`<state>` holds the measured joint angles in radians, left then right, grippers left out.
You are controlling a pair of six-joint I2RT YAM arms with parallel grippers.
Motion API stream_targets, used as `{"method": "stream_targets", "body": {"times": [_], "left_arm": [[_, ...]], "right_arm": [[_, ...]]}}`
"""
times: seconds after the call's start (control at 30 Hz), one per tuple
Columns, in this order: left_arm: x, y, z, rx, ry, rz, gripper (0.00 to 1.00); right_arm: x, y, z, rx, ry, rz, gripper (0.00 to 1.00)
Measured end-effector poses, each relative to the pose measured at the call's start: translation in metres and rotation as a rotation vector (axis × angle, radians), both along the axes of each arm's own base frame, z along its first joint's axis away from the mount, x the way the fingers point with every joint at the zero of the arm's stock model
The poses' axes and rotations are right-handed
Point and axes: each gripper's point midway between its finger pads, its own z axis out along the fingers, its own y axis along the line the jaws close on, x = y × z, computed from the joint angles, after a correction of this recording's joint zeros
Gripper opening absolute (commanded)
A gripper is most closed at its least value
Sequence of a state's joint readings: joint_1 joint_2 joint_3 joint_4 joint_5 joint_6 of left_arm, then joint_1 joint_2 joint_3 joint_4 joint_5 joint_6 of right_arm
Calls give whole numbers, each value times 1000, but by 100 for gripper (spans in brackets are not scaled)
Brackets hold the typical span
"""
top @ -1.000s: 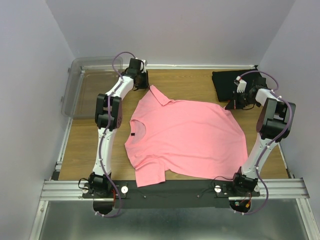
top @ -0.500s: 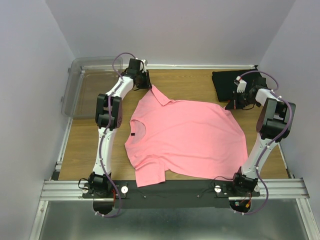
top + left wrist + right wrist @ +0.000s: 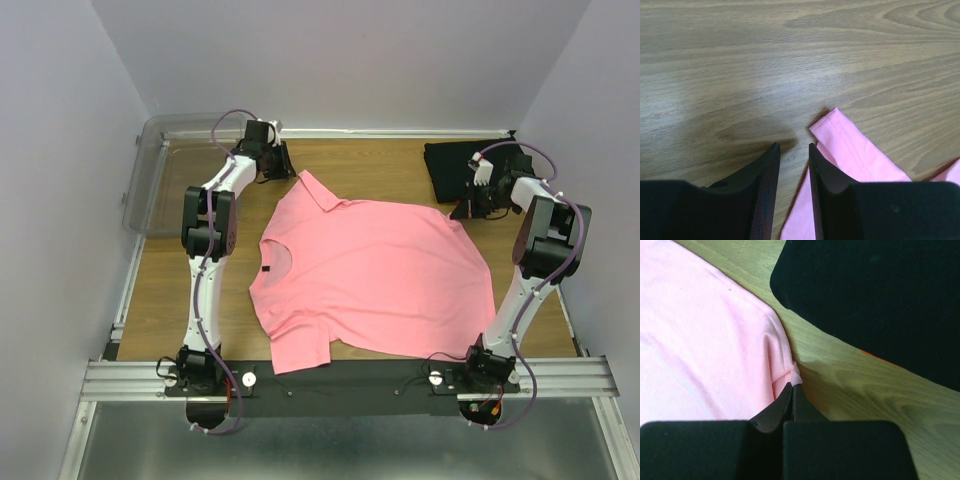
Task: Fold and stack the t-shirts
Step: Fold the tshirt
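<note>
**1. Pink shirt** (image 3: 370, 270): spread flat at the centre of the counter (image 3: 390, 160), with the neck at 9 o'clock and the hem at 3 o'clock. A dark label (image 3: 266, 270) sits inside the neck opening. The far sleeve (image 3: 312, 188) points to 11 o'clock. The near sleeve (image 3: 300, 345) points to 6 o'clock and reaches the counter's near edge. The cloth is mostly smooth, with shallow wrinkles.

**2. Black shirt** (image 3: 462, 165): folded into a rectangle at 1 o'clock from the pink shirt, in the counter's far right corner. A strip of bare wood lies between the two shirts.

**3. Orange shirt** (image 3: 874, 356): only a thin edge shows under the black shirt's near side, in the right wrist view.

**4. Right tool** (image 3: 791, 386): jaws together, clamped on a small pinch of the pink shirt at the hem's far corner, at 2 o'clock of that shirt. It is near the black shirt.

**5. Left tool** (image 3: 792, 149): jaws a narrow gap apart, with bare wood and an edge of the pink shirt between them, holding nothing. It is low over the counter, with the tip of the far sleeve just beside its right-hand finger. Whether the tips touch the wood cannot be told.

**6. Bin** (image 3: 165, 170): clear plastic, at 10 o'clock from the pink shirt, at the counter's far left corner beyond the left tool.
</note>
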<state>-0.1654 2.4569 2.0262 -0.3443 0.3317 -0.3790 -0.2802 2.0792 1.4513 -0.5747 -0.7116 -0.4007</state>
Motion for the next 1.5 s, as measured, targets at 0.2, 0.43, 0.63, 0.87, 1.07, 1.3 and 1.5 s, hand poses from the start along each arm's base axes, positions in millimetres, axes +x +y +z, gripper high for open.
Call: {"method": "stream_targets", "body": {"times": [0.2, 0.43, 0.63, 0.87, 1.07, 1.3, 1.5], "left_arm": [[-3, -8, 4, -39, 6, -34, 41], [-2, -18, 2, -89, 17, -59, 41], [4, -21, 2, -104, 14, -56, 41], [8, -25, 1, -120, 15, -54, 36], [7, -27, -1, -123, 23, -53, 22], [7, -32, -2, -138, 29, -60, 7], [7, -33, -2, -139, 29, -61, 0]], "right_arm": [[0, 0, 0, 0, 0, 0, 1], [0, 0, 0, 0, 0, 0, 0], [0, 0, 0, 0, 0, 0, 0], [0, 0, 0, 0, 0, 0, 1], [0, 0, 0, 0, 0, 0, 1], [0, 0, 0, 0, 1, 0, 1], [0, 0, 0, 0, 1, 0, 1]]}}
